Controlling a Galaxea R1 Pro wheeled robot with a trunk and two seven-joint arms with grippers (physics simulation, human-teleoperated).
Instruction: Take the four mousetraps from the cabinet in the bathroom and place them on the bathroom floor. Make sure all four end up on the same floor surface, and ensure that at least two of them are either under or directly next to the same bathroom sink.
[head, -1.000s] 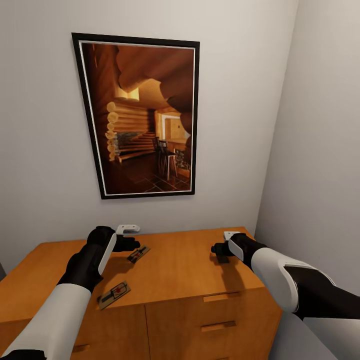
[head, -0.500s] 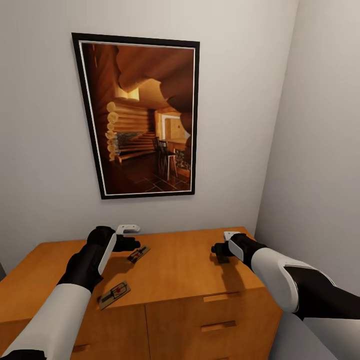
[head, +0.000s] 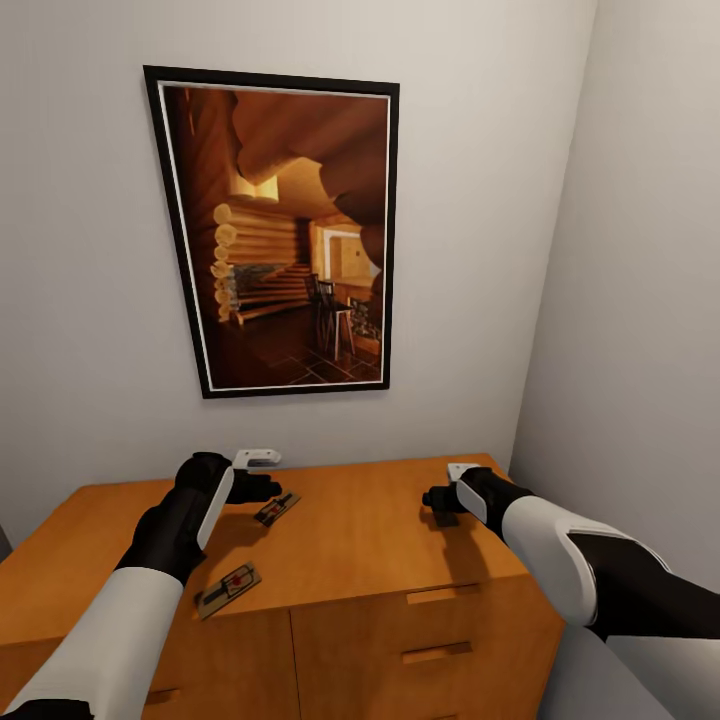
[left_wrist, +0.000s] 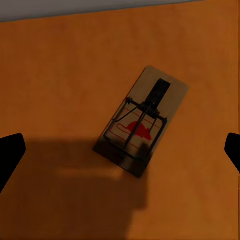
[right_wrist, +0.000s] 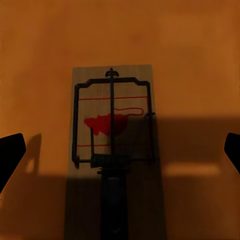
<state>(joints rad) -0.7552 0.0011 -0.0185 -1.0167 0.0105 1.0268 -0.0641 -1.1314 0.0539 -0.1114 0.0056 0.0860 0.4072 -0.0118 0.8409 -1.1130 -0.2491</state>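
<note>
Head view: three small brown wooden mousetraps lie flat on the orange-brown wooden cabinet, one near its front edge, one beside the left end effector, one under the right end effector.

Left wrist view: wide-spread fingertips flank the angled, red-spotted trap.

Right wrist view: fingertips spread wide around a wire-framed trap.

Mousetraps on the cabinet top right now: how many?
3. One by the left gripper at, one near the cabinet's front edge, one under the right gripper at. A fourth may be hidden.
</note>
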